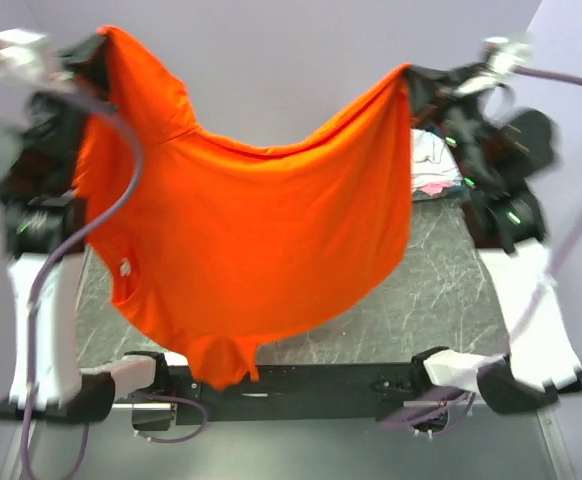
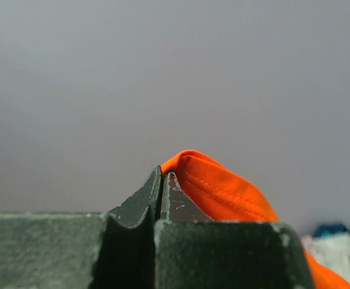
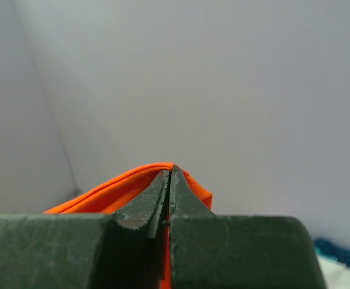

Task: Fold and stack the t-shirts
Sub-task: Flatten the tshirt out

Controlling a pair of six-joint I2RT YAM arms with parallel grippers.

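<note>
A bright orange t-shirt (image 1: pixel 261 230) hangs spread in the air between both raised arms, its lower edge drooping near the arm bases. My left gripper (image 1: pixel 106 45) is shut on its upper left corner; in the left wrist view the orange hem (image 2: pixel 223 192) bulges out beside the closed fingertips (image 2: pixel 163 177). My right gripper (image 1: pixel 408 72) is shut on the upper right corner, and orange cloth (image 3: pixel 115 189) wraps over the closed tips (image 3: pixel 170 171). More t-shirts, white and pink (image 1: pixel 433 165), lie in a pile behind the right arm; a white and teal bit (image 2: pixel 337 244) shows at the lower right.
The grey marbled table (image 1: pixel 421 300) lies under the hanging shirt. Plain pale walls stand behind. Purple cables loop from each arm, one (image 1: pixel 121 190) across the shirt's left side. The black base rail (image 1: pixel 301 380) runs along the near edge.
</note>
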